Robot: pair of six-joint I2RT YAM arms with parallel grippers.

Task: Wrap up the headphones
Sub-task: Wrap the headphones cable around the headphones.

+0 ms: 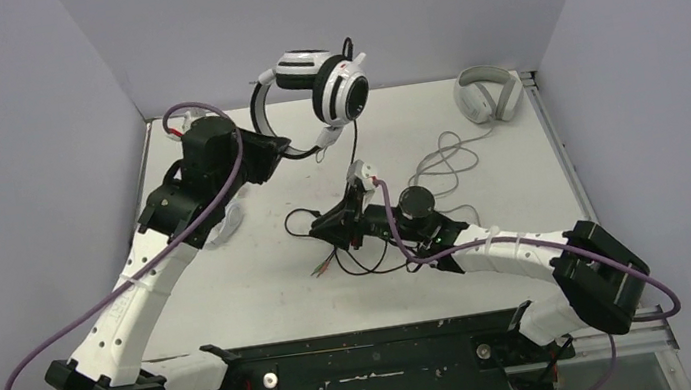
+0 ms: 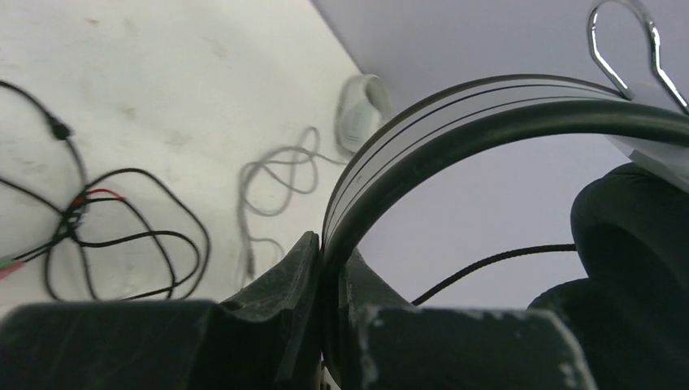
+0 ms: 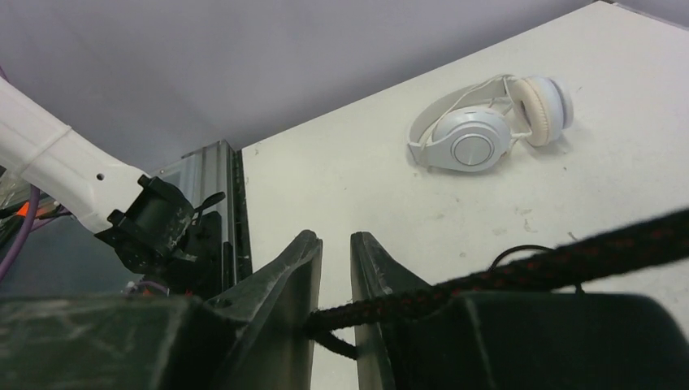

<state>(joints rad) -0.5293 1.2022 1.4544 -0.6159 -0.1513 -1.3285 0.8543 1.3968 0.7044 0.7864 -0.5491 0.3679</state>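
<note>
My left gripper (image 1: 281, 149) (image 2: 329, 253) is shut on the black headband (image 2: 422, 122) of the black-and-white headset (image 1: 338, 90), holding it up above the back of the table. Its black cable (image 1: 355, 259) hangs down and lies in loops on the table. My right gripper (image 1: 323, 226) (image 3: 335, 248) is well above those loops, jaws nearly together with the braided black cable (image 3: 520, 272) still loose between them. The small all-white headphones (image 3: 479, 134) lie on the table near the left edge, mostly hidden under the left arm (image 1: 225, 226) in the top view.
A light grey over-ear pair (image 1: 488, 94) (image 2: 361, 114) rests at the back right, its grey cable (image 1: 447, 156) trailing toward the middle. Coloured plug ends (image 1: 319, 269) lie by the black loops. Walls close in the back and both sides.
</note>
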